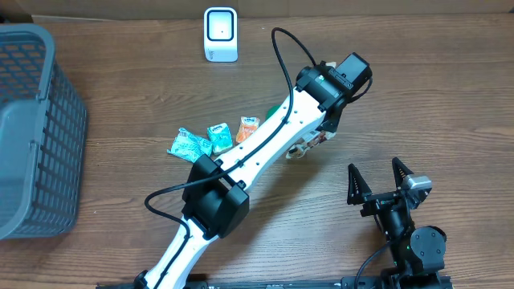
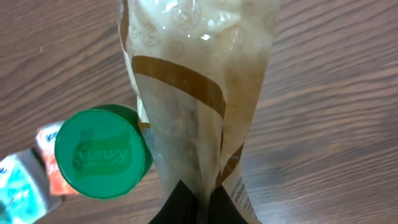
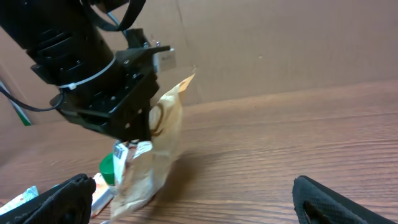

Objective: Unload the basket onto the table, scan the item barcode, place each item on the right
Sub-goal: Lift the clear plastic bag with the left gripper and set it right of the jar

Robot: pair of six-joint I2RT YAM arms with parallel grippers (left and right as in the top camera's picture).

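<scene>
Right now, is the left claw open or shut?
Shut. In the left wrist view the left claw pinches the edge of the plastic bag, with no gap showing.

A wooden table (image 1: 418,88) is carrying a grey basket (image 1: 32,128) at its left and a white scanner (image 1: 220,34) at the far edge. Three small packets (image 1: 219,134) are lying near the middle beside a green-capped container (image 2: 99,152).

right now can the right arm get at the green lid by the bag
Probably not cleanly: the green lid sits beside the bag gripped in the left claw, and seen from the open right claw the bag and left arm stand in front of it.
</scene>
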